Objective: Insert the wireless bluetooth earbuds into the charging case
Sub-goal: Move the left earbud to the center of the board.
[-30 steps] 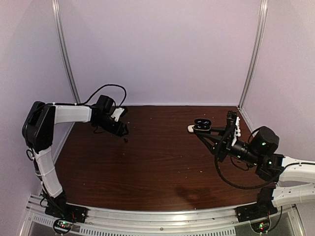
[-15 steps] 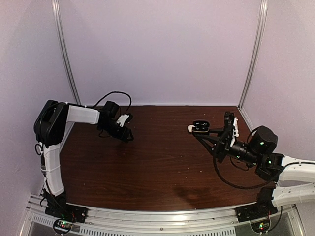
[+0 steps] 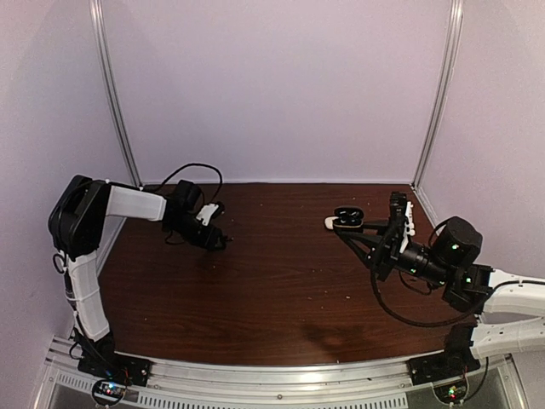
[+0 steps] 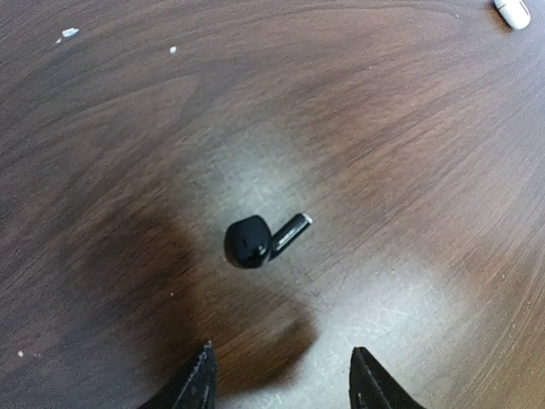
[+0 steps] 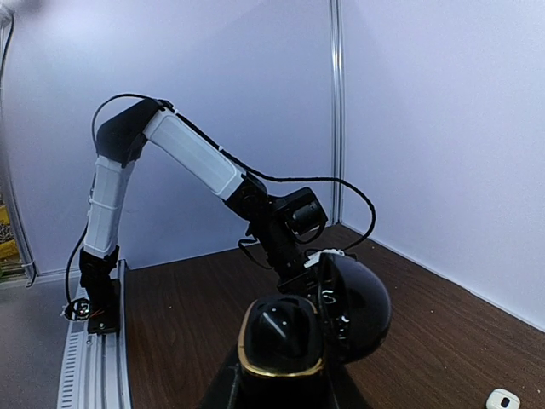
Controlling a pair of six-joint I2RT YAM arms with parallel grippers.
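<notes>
Left gripper (image 4: pixel 281 385) is low over the table (image 4: pixel 102 128), fingertips (image 4: pixel 201 379) set moderately apart with nothing between them. There's the target: a black earbud (image 4: pixel 255 241) lying on the wood just ahead of the tips, roughly centred on the gap. Its rounded body sits toward the left finger's side and its short stem points off toward the right finger's side and away. Not touched yet. On the other side, the right gripper (image 3: pixel 351 221) is clamped on the black charging case (image 5: pixel 281 339), lid flipped open, held out at its tips. Whether any earbud already sits inside, I can't tell. A small white piece (image 3: pixel 330 223) lies on the table right beside that gripper's tips. It may be one of the white earbuds, but it's too small to be sure. So the step in hand looks like the pick of the black earbud: lined up, not grasped. Next move, by my reading, is to come forward and down so the bud sits between the fingers, then close gently. It's tiny, glossy and rounded, so an off-centre pinch could squirt it away, and catching the body rather than the stem seems safer. Then comes a carry across to the open case in the right gripper.
</notes>
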